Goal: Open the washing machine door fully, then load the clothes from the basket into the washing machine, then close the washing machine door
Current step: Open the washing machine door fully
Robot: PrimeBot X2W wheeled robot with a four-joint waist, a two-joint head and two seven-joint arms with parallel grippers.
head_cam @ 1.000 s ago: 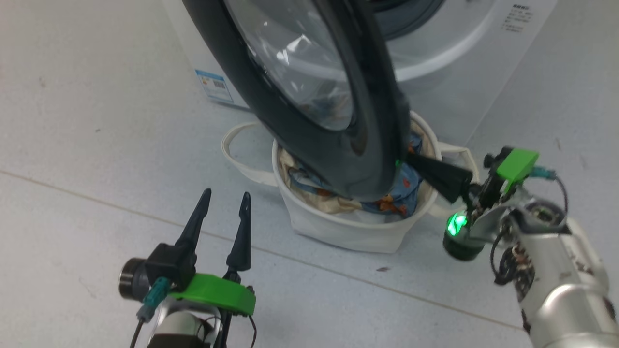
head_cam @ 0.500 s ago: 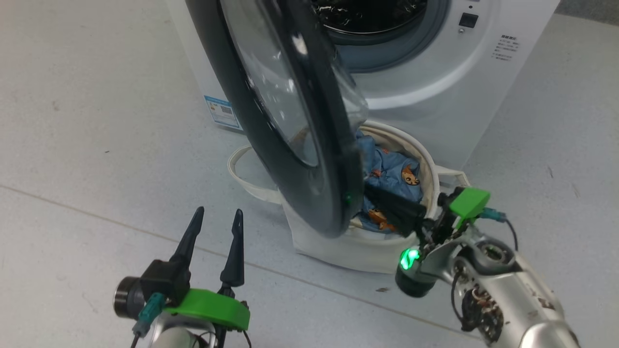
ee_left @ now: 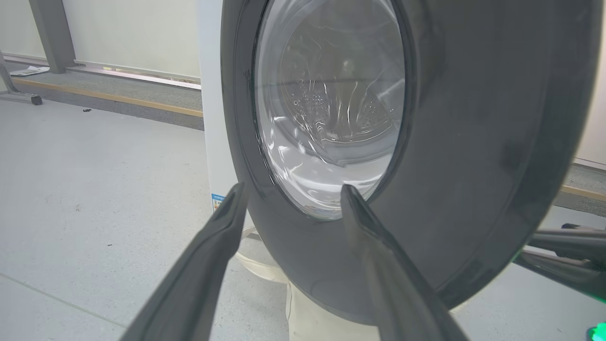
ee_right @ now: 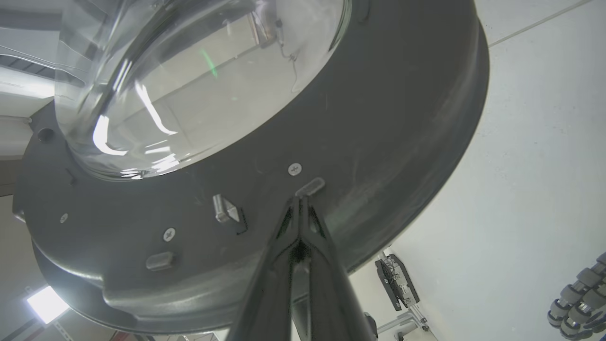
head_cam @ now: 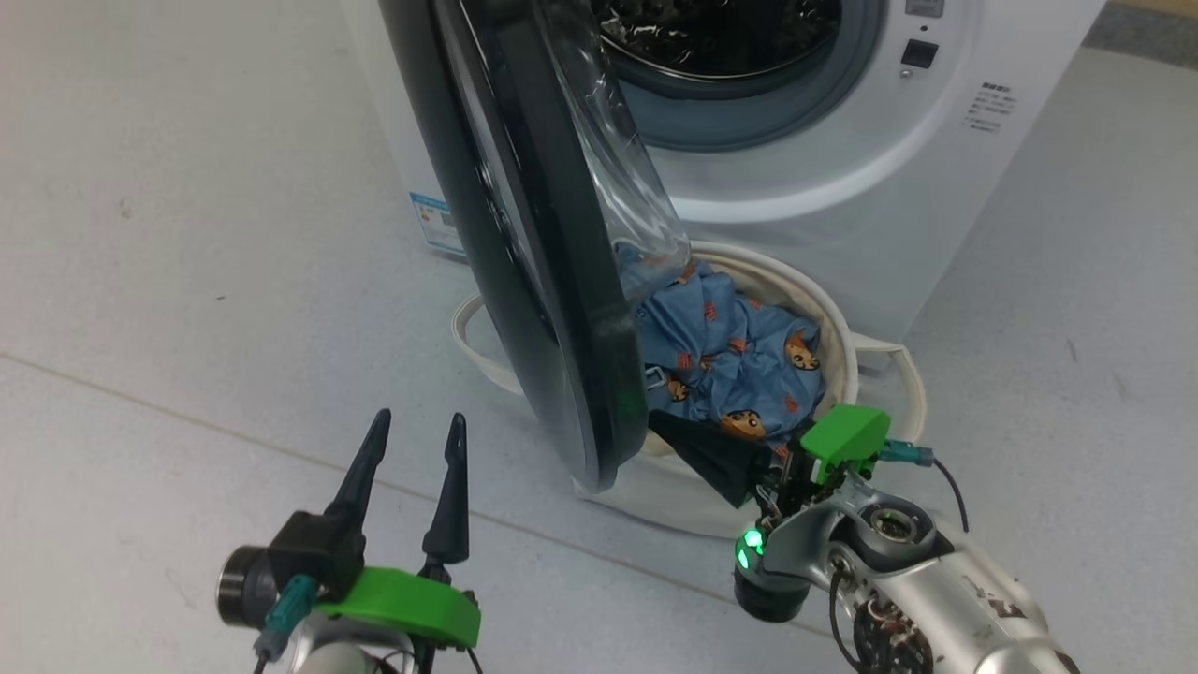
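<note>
Door (head_cam: 552, 281), edge-on, hides the left side of the basket (head_cam: 655, 505). Left of the door, the left gripper (head_cam: 420, 417) hangs spread, empty. Right of it, blue clothes (head_cam: 739, 356) fill the basket; the right gripper (ee_right: 299, 201), clenched, touches the door's inner face.

There is one washing machine (head_cam: 842, 187), one round door (head_cam: 524, 281), one basket (head_cam: 655, 505) with two loop handles (head_cam: 457, 328), one blue printed garment (head_cam: 739, 346) in sight, and two robot arms (head_cam: 936, 590).
</note>
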